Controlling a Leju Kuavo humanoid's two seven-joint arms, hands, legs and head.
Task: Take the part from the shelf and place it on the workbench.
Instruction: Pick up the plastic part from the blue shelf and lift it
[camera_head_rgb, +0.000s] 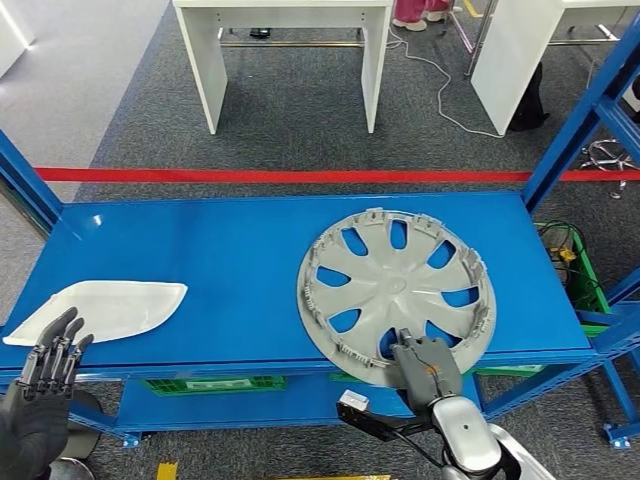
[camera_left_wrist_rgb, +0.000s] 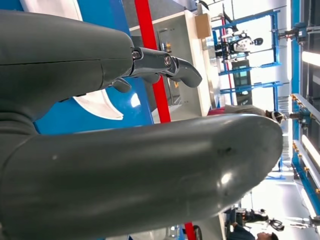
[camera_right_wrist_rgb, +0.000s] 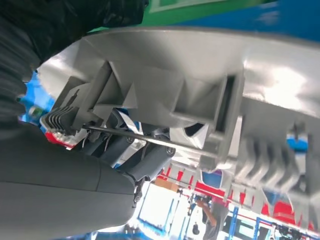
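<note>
My right robot hand is sitting at the lower centre-right of the head view, gripping the near rim of the wheel cover, fingers lying over the top face, thumb underneath. In the right wrist view my fingers are curling over the moulded rim, so I am judging this a real hold and not a mere touch. The wheel cover is tilted and raised off the blue shelf, right of centre, its near edge overhanging the shelf's front lip where I am holding it.

So the task is sitting at its early stage as I read it: the grasp is looking made, and the part is already lifted, but the carrying and setting down on the surface are all left to do.

The wheel cover is matt grey plastic, round and shallowly dished, with curved spokes and teardrop openings showing blue through them. Its rim is carrying small clips and ribbed tabs, seen close in the wrist view.

My left robot hand is hanging at the lower left with fingers spread, holding nothing, just in front of a white, smooth, glossy panel with a tapering outline, lying on the shelf's left end. Beyond, a red floor line is crossing grey carpet before a white table.
</note>
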